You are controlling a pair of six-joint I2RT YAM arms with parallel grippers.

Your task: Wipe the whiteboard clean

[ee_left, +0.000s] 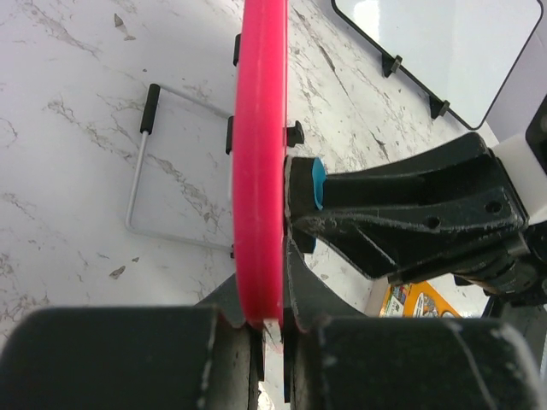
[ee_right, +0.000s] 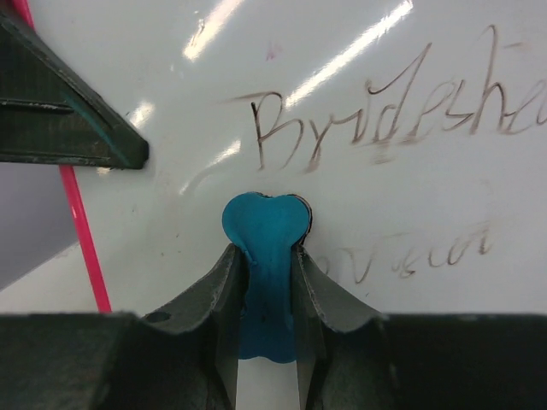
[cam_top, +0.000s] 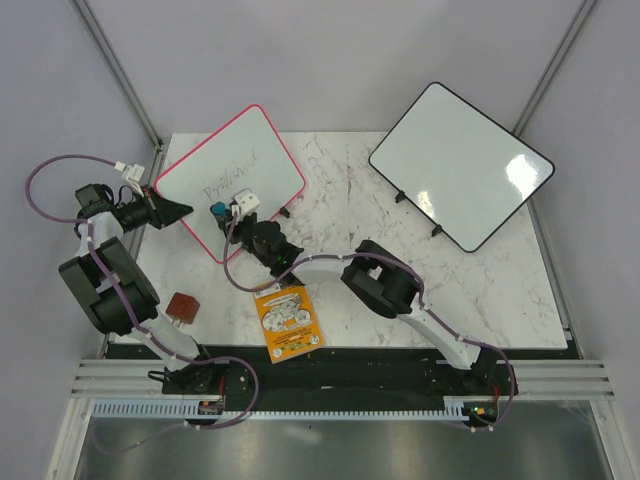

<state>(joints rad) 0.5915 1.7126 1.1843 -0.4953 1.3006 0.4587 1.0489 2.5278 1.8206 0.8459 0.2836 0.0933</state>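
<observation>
Top external, orange card (cam_top: 288, 323), red block (cam_top: 183, 306) near whiteboard (cam_top: 225, 170), black-framed board (cam_top: 460, 160) apart

The whiteboard (cam_top: 228, 172) stands back left on the table (cam_top: 480, 290), an eraser (ee_right: 265, 222) touching it; the larger whiteboard (cam_top: 460, 165) back right, a leaflet (cam_top: 288, 322) in front.

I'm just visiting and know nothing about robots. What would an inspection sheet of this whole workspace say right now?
Surface: white marble-patterned tabletop, grey veins.
Job's things: pink-framed white whiteboard, brown handwriting partly wiped; small blue eraser at its face.
Clutter: black-framed whiteboard far right; orange printed card and dark red block near the arms.
Grippers: left gripper shut on the pink frame; right gripper shut on the eraser.
Cables: purple cables loop along both arms.
Surroundings: grey walls; nothing else seen.
</observation>
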